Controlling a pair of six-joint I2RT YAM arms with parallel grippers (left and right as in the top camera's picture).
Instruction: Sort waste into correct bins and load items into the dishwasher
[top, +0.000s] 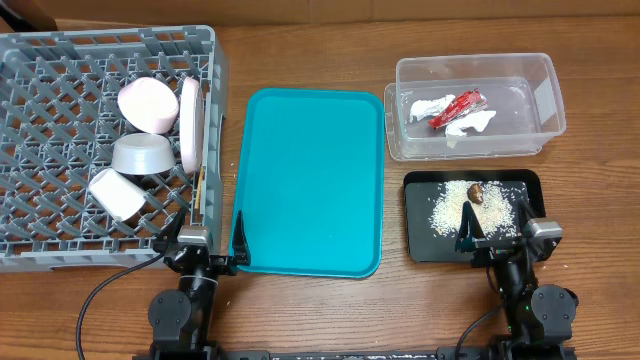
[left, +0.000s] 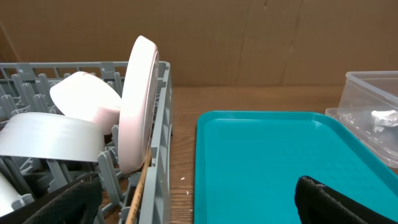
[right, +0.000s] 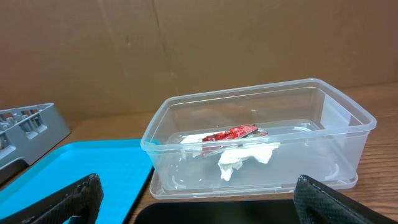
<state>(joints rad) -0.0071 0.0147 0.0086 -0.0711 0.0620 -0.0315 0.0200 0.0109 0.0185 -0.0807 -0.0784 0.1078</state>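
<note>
The big grey dish rack (top: 100, 35) fills the left of the table, and the washables are all in it. The plate (top: 189, 122) stands on edge against the right wall, propped upright by the grid so it drains. The small white bowl (top: 147, 103) and the other white bowl (top: 143, 154) rest just beside it, the cup (top: 116, 194) lies on its side nearer the front, and the chopsticks (top: 200, 195) slant along that same wall. The teal tray (top: 310, 180) lies in the middle. On the right, the clear tub (top: 474, 61) holds the red wrapper (top: 458, 108) and the napkin (top: 430, 104), dry rubbish kept together. The black tray (top: 420, 250) in front of it carries the rice (top: 450, 210) and the brown scrap (top: 476, 190), the food waste. To my eye the sorting looks done. The left gripper (top: 212, 245) and the right gripper (top: 497, 235) sit at the near edge, both spread wide with nothing in them.
</note>
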